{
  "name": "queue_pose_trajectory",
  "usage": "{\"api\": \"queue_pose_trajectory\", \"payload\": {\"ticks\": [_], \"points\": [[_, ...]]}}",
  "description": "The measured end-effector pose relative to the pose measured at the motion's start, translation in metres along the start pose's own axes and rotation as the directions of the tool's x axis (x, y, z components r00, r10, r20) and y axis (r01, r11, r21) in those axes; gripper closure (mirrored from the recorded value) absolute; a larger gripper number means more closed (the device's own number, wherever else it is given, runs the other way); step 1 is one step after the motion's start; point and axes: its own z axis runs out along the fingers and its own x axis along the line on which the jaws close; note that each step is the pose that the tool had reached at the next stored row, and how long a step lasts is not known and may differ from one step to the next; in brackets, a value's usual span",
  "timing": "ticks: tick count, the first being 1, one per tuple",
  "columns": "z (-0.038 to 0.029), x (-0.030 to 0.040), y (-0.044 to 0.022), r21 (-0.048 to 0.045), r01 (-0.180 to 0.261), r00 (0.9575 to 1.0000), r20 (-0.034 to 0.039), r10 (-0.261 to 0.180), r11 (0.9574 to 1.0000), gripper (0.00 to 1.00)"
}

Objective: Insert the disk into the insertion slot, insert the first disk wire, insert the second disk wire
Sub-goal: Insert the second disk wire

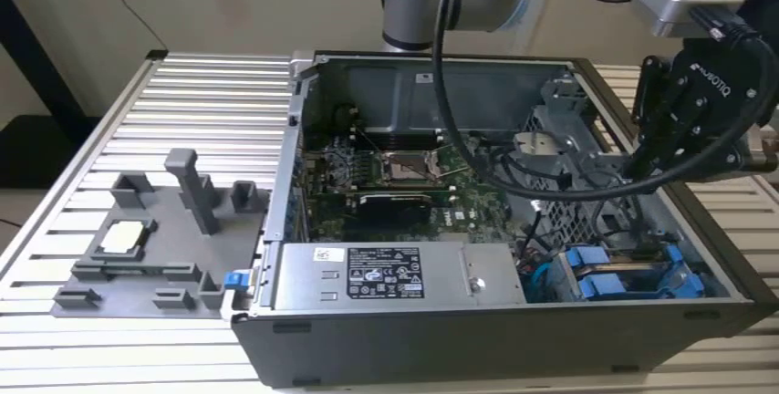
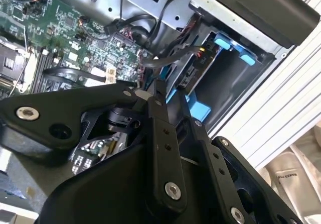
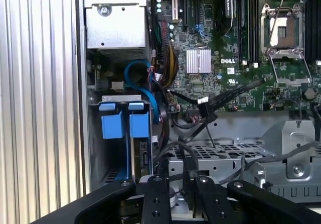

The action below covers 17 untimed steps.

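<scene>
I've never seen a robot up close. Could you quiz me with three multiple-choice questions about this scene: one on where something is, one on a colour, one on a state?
1. Where do the blue drive holders sit?
A. On the grey tray
B. Inside the computer case, at its corner on the exterior view's right
C. On the bare table

2. What colour is the main circuit board?
A. Red
B. Blue
C. Green

3. How is the computer case?
A. Open, insides showing
B. Closed
C. Wrapped in plastic

Answers: 1 B, they stand in a bay within the case walls; 2 C, the board shows green in both wrist views; 3 A, the board lies in plain sight.
</scene>
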Motion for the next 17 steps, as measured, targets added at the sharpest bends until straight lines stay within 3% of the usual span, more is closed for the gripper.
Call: {"api": "queue_pose_trajectory", "payload": {"ticks": [7, 12, 17], "points": [[0.0021, -0.0082, 0.0184, 0.0003, -0.004, 1.0, 0.0002, 0.004, 1.0, 0.73], [0.0051, -0.0212, 0.0301, 0.0029, -0.004, 1.0, -0.0004, 0.004, 1.0, 0.73], [0.0099, -0.0419, 0.0343, 0.0139, -0.004, 0.9998, -0.0213, 0.005, 0.9999, 0.73]]}}
